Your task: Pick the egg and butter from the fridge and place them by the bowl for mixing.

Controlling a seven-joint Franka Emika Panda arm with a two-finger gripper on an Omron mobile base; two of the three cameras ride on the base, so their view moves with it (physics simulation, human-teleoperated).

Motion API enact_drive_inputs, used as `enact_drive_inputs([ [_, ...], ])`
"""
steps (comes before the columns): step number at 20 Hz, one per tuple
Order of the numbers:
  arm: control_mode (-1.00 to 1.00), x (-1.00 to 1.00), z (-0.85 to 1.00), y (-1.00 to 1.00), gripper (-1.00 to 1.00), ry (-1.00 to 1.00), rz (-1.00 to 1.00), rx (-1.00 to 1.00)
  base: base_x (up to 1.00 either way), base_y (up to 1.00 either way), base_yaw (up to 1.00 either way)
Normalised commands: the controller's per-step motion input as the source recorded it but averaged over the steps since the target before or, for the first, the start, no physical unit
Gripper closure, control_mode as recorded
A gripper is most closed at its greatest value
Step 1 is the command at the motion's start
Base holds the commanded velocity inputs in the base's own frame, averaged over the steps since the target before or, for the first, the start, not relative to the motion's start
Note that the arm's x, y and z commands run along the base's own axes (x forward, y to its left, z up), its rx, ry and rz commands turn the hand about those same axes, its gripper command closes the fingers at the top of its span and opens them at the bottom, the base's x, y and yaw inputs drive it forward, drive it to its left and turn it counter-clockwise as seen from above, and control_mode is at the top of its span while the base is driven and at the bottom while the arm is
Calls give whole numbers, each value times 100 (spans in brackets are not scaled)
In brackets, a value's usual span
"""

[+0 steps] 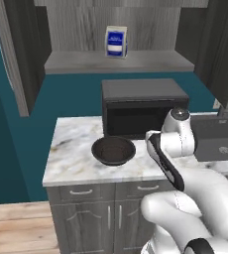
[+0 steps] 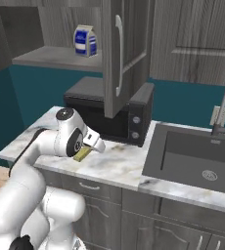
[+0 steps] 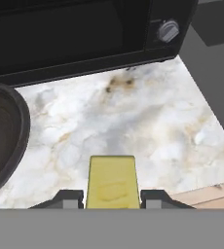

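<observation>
The bowl (image 3: 2, 141) sits on the marble tabletop (image 3: 133, 121) in front of the microwave (image 3: 75, 34). Just right of the bowl, my claw (image 3: 112, 197) is clamped on the butter (image 3: 112, 182), holding it above the tabletop, short of the microwave's door

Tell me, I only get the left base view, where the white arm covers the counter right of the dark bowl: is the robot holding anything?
Observer: Yes. The gripper is shut on the butter, a small yellow block.
Operator: Is it resting on the counter?
Observer: In the right base view it hangs just above the marble counter.
Operator: Close to the bowl?
Observer: The hand view shows the bowl right beside it, with the microwave behind.
</observation>
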Motion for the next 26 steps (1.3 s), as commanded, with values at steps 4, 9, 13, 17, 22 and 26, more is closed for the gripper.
enact_drive_inputs([
  [4,-100,57,-24,0,100,1,0,0,0,0,0],
  [9,-100,44,-26,0,100,0,0,0,0,0,0],
  [13,-100,24,-32,0,100,0,2,0,0,0,0],
  [17,-100,3,-14,0,100,0,11,2,0,0,0],
  [22,-100,2,-7,0,100,0,11,4,0,0,0],
  [26,-100,42,-14,0,100,0,0,0,0,0,0],
])
